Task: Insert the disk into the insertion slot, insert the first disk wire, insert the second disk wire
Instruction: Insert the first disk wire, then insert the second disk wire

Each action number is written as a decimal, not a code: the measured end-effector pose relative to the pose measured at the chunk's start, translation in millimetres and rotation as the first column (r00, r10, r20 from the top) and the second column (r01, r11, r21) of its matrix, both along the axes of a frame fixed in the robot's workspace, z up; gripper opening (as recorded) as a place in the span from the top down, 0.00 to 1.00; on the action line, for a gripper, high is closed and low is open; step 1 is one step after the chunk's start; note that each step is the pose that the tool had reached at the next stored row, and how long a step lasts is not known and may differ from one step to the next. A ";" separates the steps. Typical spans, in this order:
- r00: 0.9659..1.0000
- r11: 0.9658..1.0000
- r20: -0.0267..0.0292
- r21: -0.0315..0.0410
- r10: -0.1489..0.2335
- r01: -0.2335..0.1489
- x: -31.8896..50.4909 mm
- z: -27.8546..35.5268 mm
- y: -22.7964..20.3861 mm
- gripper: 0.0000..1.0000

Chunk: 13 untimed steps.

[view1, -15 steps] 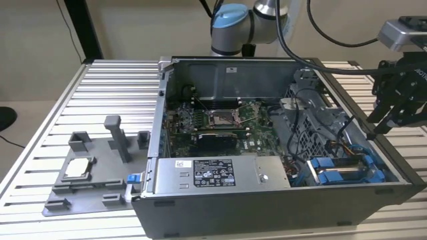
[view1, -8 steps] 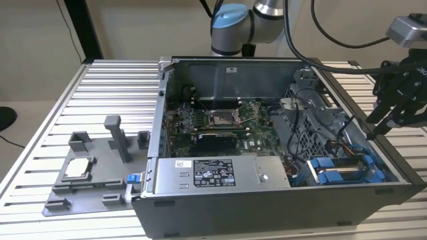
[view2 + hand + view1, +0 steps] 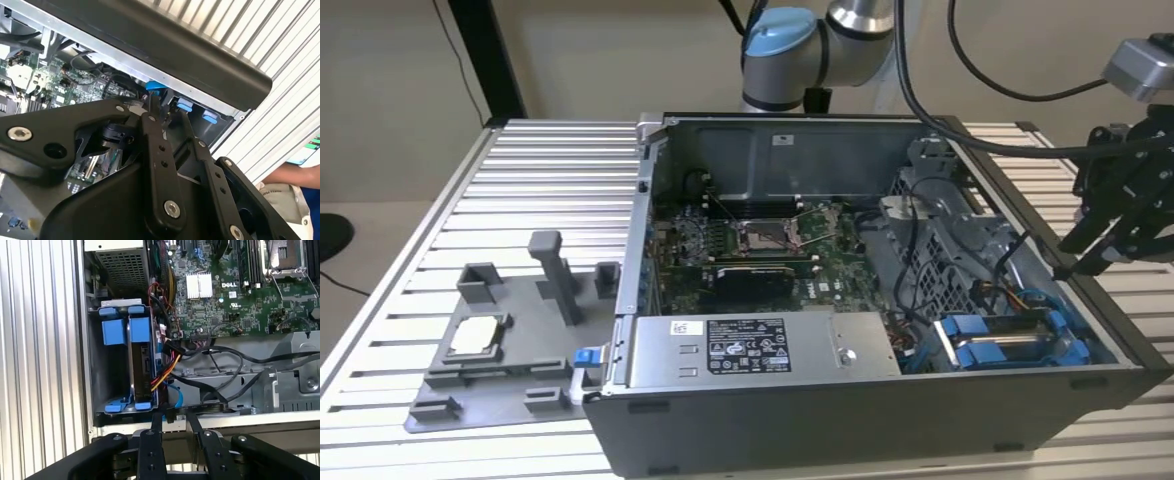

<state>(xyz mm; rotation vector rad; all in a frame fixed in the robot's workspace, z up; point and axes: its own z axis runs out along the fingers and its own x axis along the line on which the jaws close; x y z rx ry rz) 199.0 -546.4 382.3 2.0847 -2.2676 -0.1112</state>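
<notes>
disk [image 3: 141,362] edge-on in insertion slot [image 3: 107,380], long axis along case wall [image 3: 84,340] | claw [image 3: 175,415] slightly spread

Overall light: we see soft, even brightness in the exterior view, with faint shadows.
Surface: the ribbed surface [image 3: 534,180] gleams pale along its slats.
Case interior: the computer case [image 3: 761,150] is dimmer inside its walls.
Second wrist view: we find the slats washed out; the pincer [image 3: 164,104] is dark and slightly soft.
First wrist view: the motherboard [image 3: 225,295] is crisp and well lit.
</notes>
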 end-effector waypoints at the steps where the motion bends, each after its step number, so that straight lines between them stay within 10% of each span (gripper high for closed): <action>1: 1.000 1.000 0.000 0.000 0.000 0.000 0.0 -0.5 -0.3 0.00; 13: 1.000 1.000 0.000 0.000 0.000 0.000 0.0 -8.9 -0.9 0.00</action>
